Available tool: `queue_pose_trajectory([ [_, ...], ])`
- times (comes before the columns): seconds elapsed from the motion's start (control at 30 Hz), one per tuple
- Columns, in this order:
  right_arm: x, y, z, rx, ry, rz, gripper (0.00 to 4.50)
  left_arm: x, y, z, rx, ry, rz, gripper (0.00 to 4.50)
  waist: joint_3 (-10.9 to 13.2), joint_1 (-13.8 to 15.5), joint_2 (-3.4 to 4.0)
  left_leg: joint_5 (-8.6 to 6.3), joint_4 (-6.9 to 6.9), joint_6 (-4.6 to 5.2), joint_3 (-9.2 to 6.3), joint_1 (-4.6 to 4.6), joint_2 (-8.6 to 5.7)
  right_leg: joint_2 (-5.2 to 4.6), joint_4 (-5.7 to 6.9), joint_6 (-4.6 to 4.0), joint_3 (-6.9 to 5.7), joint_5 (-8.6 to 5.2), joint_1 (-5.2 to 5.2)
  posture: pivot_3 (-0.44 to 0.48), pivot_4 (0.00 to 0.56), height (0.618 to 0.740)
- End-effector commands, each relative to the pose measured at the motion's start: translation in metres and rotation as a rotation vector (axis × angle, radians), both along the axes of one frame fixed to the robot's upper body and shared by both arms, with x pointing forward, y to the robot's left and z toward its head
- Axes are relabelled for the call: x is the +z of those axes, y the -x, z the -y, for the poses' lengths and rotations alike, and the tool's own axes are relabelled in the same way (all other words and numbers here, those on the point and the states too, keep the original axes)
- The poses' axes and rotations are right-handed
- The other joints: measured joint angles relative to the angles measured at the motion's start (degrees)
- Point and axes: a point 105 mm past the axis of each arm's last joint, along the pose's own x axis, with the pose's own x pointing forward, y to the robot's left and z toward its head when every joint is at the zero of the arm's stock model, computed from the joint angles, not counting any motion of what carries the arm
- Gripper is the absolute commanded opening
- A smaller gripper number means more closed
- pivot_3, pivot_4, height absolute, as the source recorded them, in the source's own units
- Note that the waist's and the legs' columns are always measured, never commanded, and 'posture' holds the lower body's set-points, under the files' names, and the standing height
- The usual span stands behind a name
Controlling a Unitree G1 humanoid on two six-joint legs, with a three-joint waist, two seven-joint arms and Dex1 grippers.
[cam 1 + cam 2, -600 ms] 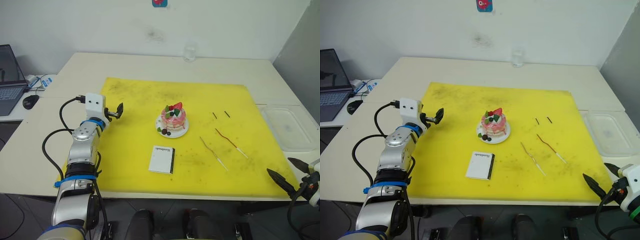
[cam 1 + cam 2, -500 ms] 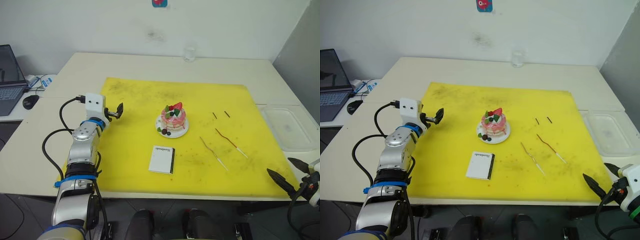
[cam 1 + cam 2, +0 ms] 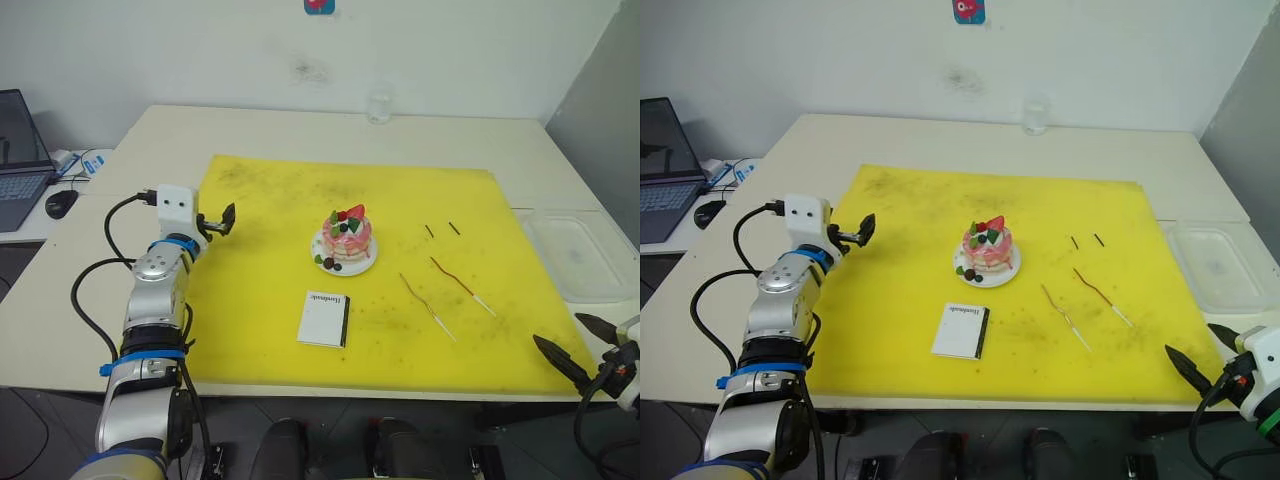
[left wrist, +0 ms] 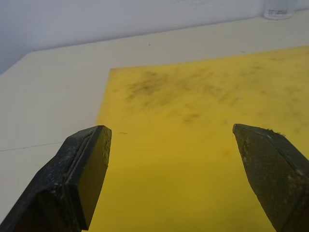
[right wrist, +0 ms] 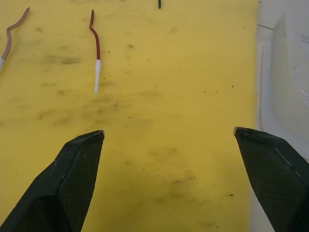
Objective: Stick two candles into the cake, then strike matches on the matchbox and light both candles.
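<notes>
The left arm was extended forward, its hand (image 3: 224, 218) raised with both fingers spread wide and empty. The right hand (image 3: 572, 348) sat low, fingers likewise parted, gripping nothing.

Pink cake (image 3: 347, 238) upright (berry-topped), candles (image 3: 446, 290) flat beside, matches (image 3: 441, 229), matchbox (image 3: 324, 319)

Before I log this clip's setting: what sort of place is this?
Probably an office or lab room used as a test bench: a plain beige table against a white wall, a yellow mat as work surface, and a laptop with a mouse on a side desk.
</notes>
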Motion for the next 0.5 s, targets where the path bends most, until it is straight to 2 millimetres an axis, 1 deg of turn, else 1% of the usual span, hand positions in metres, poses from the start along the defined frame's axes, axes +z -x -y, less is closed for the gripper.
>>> queue_pose_trajectory([
  [0.03, 0.006, 0.001, -0.006, 0.032, -0.008, 0.007, 4.50, 0.025, 0.002, -0.001, -0.058, -0.006, 0.076, 4.48, 0.0, 0.0, 0.00, 0.00, 0.00, 0.00, 0.00, 0.00, 0.00, 0.00, 0.00, 0.00, 0.00, 0.00, 0.00, 0.000, 0.150, 0.740],
  [0.13, 0.006, 0.002, -0.006, 0.033, -0.024, -0.004, 4.50, 0.031, 0.004, 0.000, -0.105, -0.019, 0.089, 4.48, 0.0, 0.0, 0.00, 0.00, 0.00, 0.00, 0.00, 0.00, 0.01, 0.00, 0.00, 0.00, 0.00, 0.00, 0.00, 0.000, 0.150, 0.740],
  [0.17, 0.006, 0.002, -0.008, 0.041, -0.034, -0.011, 4.50, 0.036, 0.006, 0.001, -0.137, -0.006, 0.097, 4.48, 0.0, 0.0, 0.00, 0.00, 0.00, 0.00, -0.01, 0.01, 0.01, 0.00, 0.00, 0.00, -0.01, 0.00, 0.00, 0.000, 0.150, 0.740],
  [0.23, 0.006, 0.001, -0.010, 0.060, -0.004, -0.007, 4.50, 0.048, 0.008, 0.009, -0.218, 0.016, 0.114, 4.48, 0.0, 0.0, 0.00, 0.00, 0.00, 0.00, -0.01, 0.01, 0.03, 0.00, 0.00, -0.01, -0.01, 0.00, 0.00, 0.000, 0.150, 0.740],
  [0.27, 0.006, 0.000, -0.012, 0.076, 0.037, 0.001, 4.50, 0.055, 0.009, 0.016, -0.272, 0.009, 0.126, 4.48, 0.0, 0.0, 0.00, 0.00, 0.00, 0.00, -0.01, 0.00, 0.03, -0.01, 0.00, -0.01, -0.01, 0.00, 0.00, 0.000, 0.150, 0.740],
  [0.3, 0.006, -0.001, -0.015, 0.093, 0.048, 0.003, 4.50, 0.062, 0.011, 0.024, -0.332, -0.002, 0.131, 4.48, 0.0, 0.0, 0.00, 0.00, 0.00, 0.00, -0.01, 0.00, 0.04, -0.01, 0.00, -0.01, -0.01, 0.00, 0.00, 0.000, 0.150, 0.740],
  [0.37, 0.006, -0.005, -0.021, 0.120, 0.047, 0.006, 4.50, 0.080, 0.022, 0.053, -0.523, -0.044, 0.151, 4.48, 0.0, 0.0, -0.01, 0.00, 0.00, 0.00, 0.00, -0.02, 0.02, 0.00, 0.00, -0.02, -0.03, -0.01, 0.00, 0.000, 0.150, 0.740],
  [0.4, 0.007, -0.008, -0.025, 0.137, 0.046, 0.006, 4.50, 0.087, 0.030, 0.071, -0.637, -0.080, 0.151, 4.48, 0.0, 0.0, -0.01, 0.00, 0.01, 0.00, 0.01, -0.03, 0.02, 0.00, 0.00, -0.03, -0.02, -0.02, 0.00, 0.000, 0.150, 0.740],
  [0.43, 0.007, -0.010, -0.030, 0.160, 0.048, 0.005, 4.50, 0.092, 0.041, 0.089, -0.757, -0.123, 0.136, 4.48, 0.0, 0.0, -0.01, 0.00, 0.00, 0.00, 0.01, -0.03, 0.02, -0.01, -0.01, -0.04, -0.01, -0.02, 0.00, 0.000, 0.150, 0.740],
  [0.5, 0.007, -0.015, -0.038, 0.191, 0.052, 0.003, 4.50, 0.096, 0.057, 0.113, -0.913, -0.170, 0.099, 4.48, 0.0, -0.1, 0.00, 0.00, 0.01, 0.00, 0.00, -0.02, 0.02, -0.01, -0.01, -0.05, 0.00, -0.03, 0.00, 0.000, 0.150, 0.740],
])
